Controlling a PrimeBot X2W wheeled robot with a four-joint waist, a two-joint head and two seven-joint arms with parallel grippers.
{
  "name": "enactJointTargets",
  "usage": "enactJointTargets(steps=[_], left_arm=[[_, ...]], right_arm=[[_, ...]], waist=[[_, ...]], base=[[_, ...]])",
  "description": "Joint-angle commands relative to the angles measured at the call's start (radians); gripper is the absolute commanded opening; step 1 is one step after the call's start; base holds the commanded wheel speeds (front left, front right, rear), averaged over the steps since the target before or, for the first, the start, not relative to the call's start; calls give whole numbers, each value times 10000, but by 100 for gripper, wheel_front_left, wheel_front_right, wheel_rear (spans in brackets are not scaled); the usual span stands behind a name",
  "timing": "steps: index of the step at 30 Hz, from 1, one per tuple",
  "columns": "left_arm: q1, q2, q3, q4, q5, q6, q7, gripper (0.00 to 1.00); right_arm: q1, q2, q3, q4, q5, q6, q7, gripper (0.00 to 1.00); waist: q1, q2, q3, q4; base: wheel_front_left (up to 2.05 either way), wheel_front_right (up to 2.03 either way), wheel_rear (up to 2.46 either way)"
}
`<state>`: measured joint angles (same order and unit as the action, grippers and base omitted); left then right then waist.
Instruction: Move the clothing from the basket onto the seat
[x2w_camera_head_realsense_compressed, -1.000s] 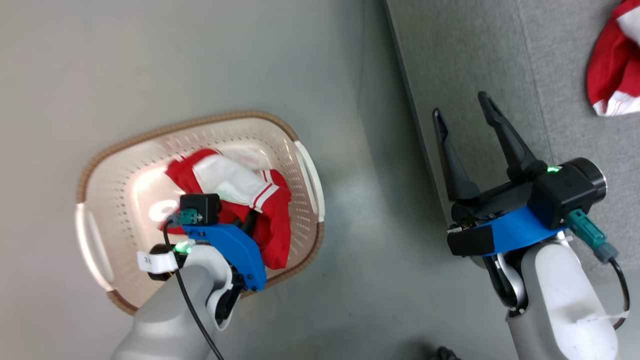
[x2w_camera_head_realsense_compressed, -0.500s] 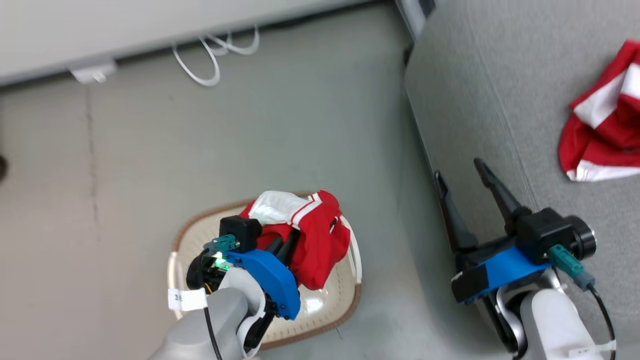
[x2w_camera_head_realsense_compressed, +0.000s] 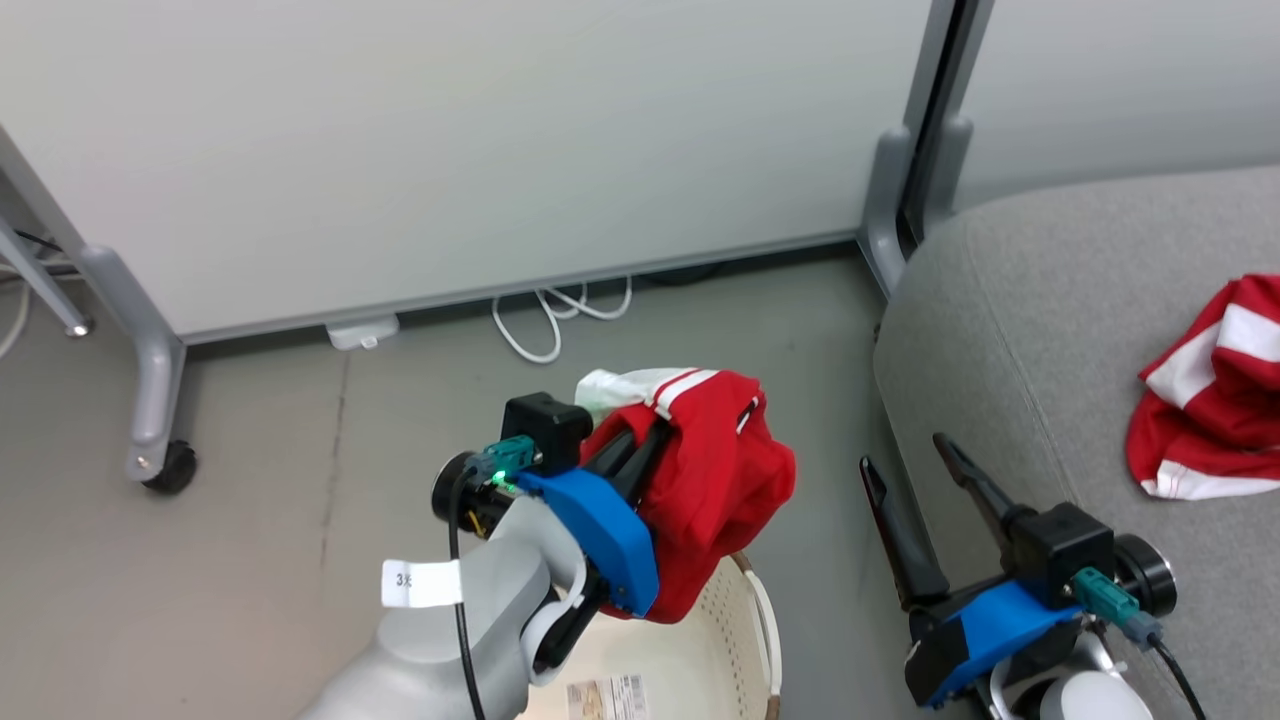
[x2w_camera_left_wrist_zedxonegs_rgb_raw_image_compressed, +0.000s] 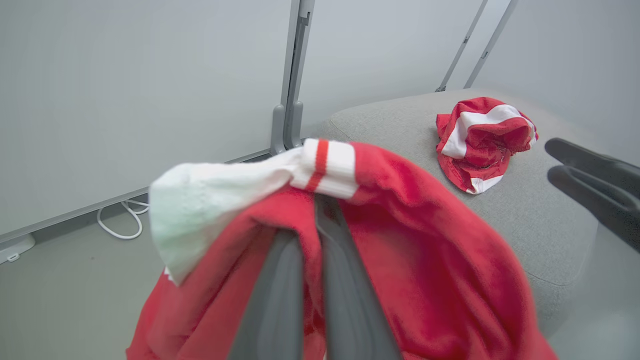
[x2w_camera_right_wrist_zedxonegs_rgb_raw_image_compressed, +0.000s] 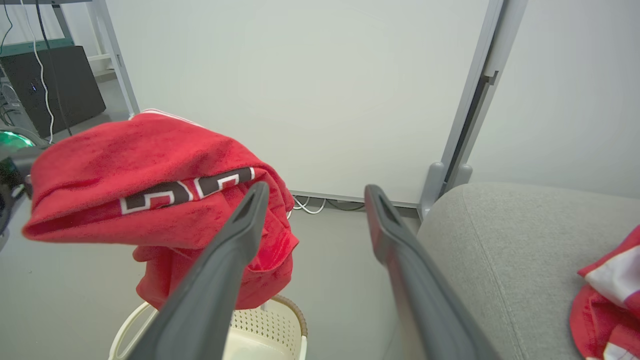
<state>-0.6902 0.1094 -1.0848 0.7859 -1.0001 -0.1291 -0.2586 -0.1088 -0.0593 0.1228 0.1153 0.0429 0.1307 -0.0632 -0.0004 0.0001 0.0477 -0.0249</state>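
My left gripper (x2w_camera_head_realsense_compressed: 655, 430) is shut on a red garment with white stripes (x2w_camera_head_realsense_compressed: 715, 490), which hangs from its fingers above the cream basket (x2w_camera_head_realsense_compressed: 700, 650). The left wrist view shows the cloth (x2w_camera_left_wrist_zedxonegs_rgb_raw_image_compressed: 415, 240) draped over both fingers (x2w_camera_left_wrist_zedxonegs_rgb_raw_image_compressed: 335, 280). A second red and white garment (x2w_camera_head_realsense_compressed: 1210, 390) lies crumpled on the grey seat (x2w_camera_head_realsense_compressed: 1040, 300), also seen from the left wrist (x2w_camera_left_wrist_zedxonegs_rgb_raw_image_compressed: 480, 135). My right gripper (x2w_camera_head_realsense_compressed: 910, 450) stands open and empty beside the seat's near edge. In the right wrist view the held garment (x2w_camera_right_wrist_zedxonegs_rgb_raw_image_compressed: 145, 185) hangs left of the open fingers (x2w_camera_right_wrist_zedxonegs_rgb_raw_image_compressed: 235, 260), above the basket (x2w_camera_right_wrist_zedxonegs_rgb_raw_image_compressed: 270, 330).
A white partition panel (x2w_camera_head_realsense_compressed: 450, 140) on grey wheeled legs (x2w_camera_head_realsense_compressed: 160, 400) stands behind, with a white cable (x2w_camera_head_realsense_compressed: 550, 320) looped on the floor at its foot. A grey post (x2w_camera_head_realsense_compressed: 900, 200) rises at the seat's far corner. A label (x2w_camera_head_realsense_compressed: 605, 695) lies on the basket's floor.
The head camera has tilted up, so the wall came into view. My left gripper has lifted the red garment out of the basket. The right gripper has stayed open.
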Motion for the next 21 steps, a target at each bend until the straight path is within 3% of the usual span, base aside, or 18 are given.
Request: enactJointTargets(steps=[1,21], left_arm=[[-235,-34,-65,-57,84,-19,-74,0],[-906,-212,-444,-200,-23,-19,-80,0]], right_arm=[[224,-35,25,-41,54,1,48,100],[695,-49,438,-168,224,1,339,100]], waist=[[4,-1,-428,242],[4,-1,-778,342]], base=[[0,0,0],[0,0,0]])
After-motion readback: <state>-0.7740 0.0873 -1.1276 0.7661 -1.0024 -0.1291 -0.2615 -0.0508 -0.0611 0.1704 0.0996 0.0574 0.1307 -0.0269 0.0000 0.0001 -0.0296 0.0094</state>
